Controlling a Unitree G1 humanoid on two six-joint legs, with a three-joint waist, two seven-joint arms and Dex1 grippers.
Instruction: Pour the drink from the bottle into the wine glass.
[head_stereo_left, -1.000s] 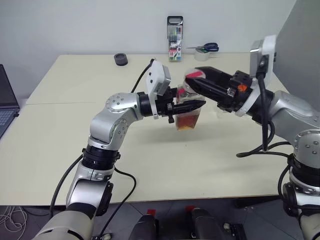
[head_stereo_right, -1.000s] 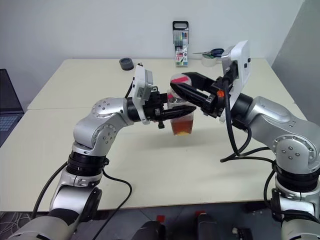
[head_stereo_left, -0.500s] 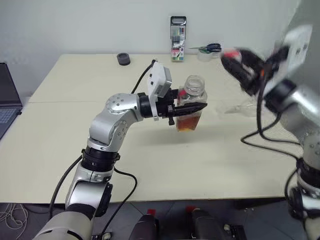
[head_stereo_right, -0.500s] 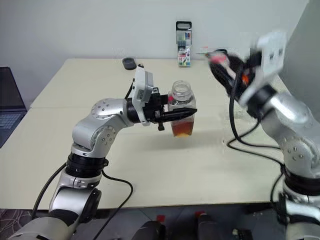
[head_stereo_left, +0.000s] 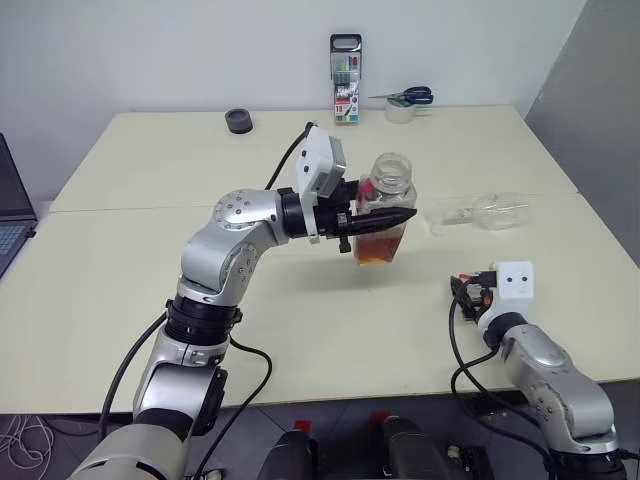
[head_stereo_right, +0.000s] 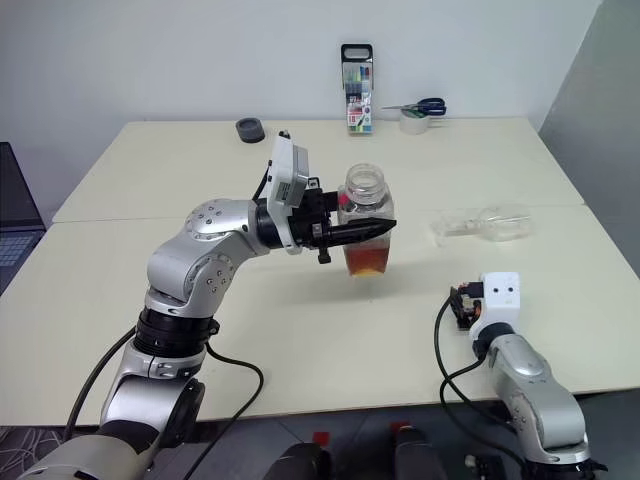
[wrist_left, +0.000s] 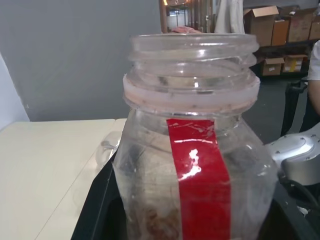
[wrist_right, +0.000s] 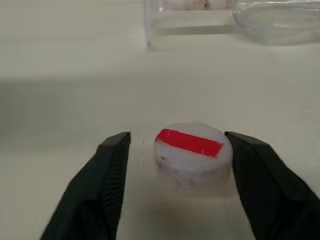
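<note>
My left gripper (head_stereo_left: 400, 215) is shut on the bottle (head_stereo_left: 383, 205), holding it upright above the table's middle with its mouth uncapped. The drink (head_stereo_left: 377, 247), amber, fills the bottle's lower part. A red label strip (wrist_left: 200, 175) runs down the bottle. The wine glass (head_stereo_left: 482, 212) lies on its side on the table to the right of the bottle. My right gripper (wrist_right: 177, 137) is low at the near right, open around the bottle's cap (wrist_right: 192, 155), which rests on the table. The glass's foot (wrist_right: 148, 22) lies just beyond the cap.
At the table's far edge stand a marker pack (head_stereo_left: 345, 92), scissors (head_stereo_left: 412, 96) on a tape roll (head_stereo_left: 403, 112), and a small black roll (head_stereo_left: 238, 120). A laptop (head_stereo_left: 6, 215) is at the left edge.
My right arm swung from the bottle's mouth down to the near right of the table with the cap, and its jaws opened around it. The left arm kept still.
</note>
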